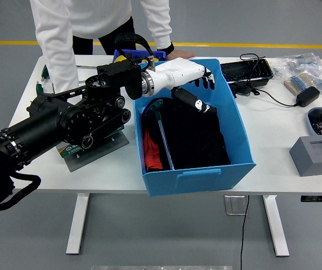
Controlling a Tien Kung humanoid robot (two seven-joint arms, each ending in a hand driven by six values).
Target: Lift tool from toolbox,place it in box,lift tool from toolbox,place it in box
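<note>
Left robot hand (190, 84) white, fingers loosely spread, empty, above blue box (237, 126); green-handled tool (162, 134) inside.

Person (93, 22) cut off above chest by top edge; toolbox (141, 55) mostly hidden behind left arm (65, 121).

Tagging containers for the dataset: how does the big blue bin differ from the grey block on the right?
The blue bin is far larger than the grey block. The bin is deep, with a tool and dark contents inside; the block has only a shallow, empty square recess on top. The left hand reaches over the bin; a bowl of electronic parts is near the block. Both sit on the white table.
</note>
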